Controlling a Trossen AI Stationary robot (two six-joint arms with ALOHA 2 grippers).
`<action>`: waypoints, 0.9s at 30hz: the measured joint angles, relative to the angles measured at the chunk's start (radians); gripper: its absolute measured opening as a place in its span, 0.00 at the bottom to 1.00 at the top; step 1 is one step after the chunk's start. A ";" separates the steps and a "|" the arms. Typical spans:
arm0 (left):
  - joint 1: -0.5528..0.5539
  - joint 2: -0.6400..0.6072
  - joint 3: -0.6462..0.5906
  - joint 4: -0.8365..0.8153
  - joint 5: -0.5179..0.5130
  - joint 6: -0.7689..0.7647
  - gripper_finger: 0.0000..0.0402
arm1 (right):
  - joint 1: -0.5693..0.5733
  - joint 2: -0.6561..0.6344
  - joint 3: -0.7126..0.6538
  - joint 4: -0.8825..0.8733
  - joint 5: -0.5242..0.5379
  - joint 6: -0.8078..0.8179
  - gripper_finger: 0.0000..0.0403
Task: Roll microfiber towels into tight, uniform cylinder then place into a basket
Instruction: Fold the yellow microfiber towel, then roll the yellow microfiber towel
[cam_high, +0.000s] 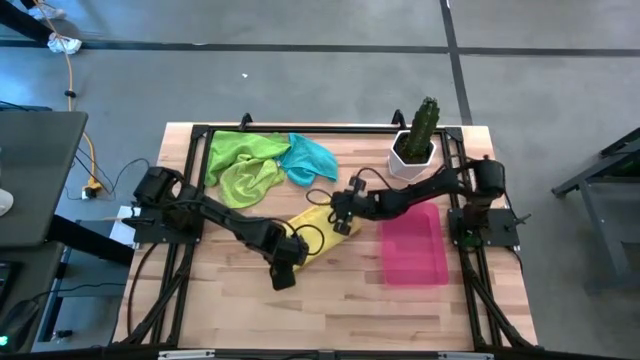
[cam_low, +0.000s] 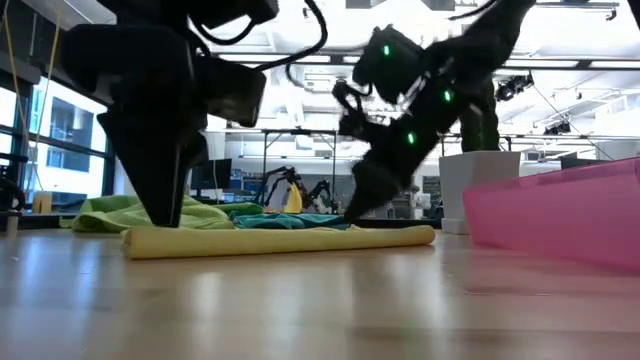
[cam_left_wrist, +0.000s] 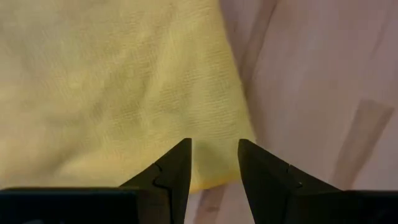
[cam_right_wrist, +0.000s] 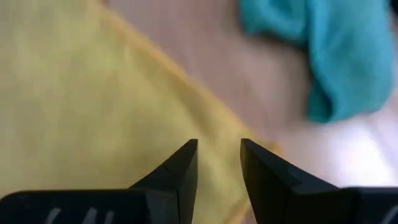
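yellow towel (cam_high: 318, 228) partly hidden under both arms, its edges cropped in wrist views, pink basket (cam_low: 560, 215) cut off in low view

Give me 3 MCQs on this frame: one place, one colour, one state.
1. Where does the cactus pot stand?
A. in the basket
B. beside the basket, at its far end
C. on the green towels

2. What colour is the towel under both grippers?
A. teal
B. lime green
C. yellow

3. What is in the basket?
A. nothing visible
B. a rolled towel
C. the teal towel

Key:
1 B: the cactus pot is on the wood just past the basket.
2 C: the left gripper and right gripper both point down at the yellow towel.
3 A: only pink floor shows inside.
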 joint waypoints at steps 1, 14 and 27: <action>0.004 -0.001 0.008 -0.004 -0.008 0.018 0.30 | 0.001 -0.017 0.012 -0.016 -0.007 0.022 0.28; 0.114 -0.027 0.013 -0.144 -0.214 0.407 0.30 | 0.130 -0.073 0.047 -0.176 -0.133 0.450 0.28; 0.136 -0.026 -0.097 -0.023 -0.066 0.227 0.30 | 0.117 -0.073 0.023 -0.326 -0.008 0.495 0.28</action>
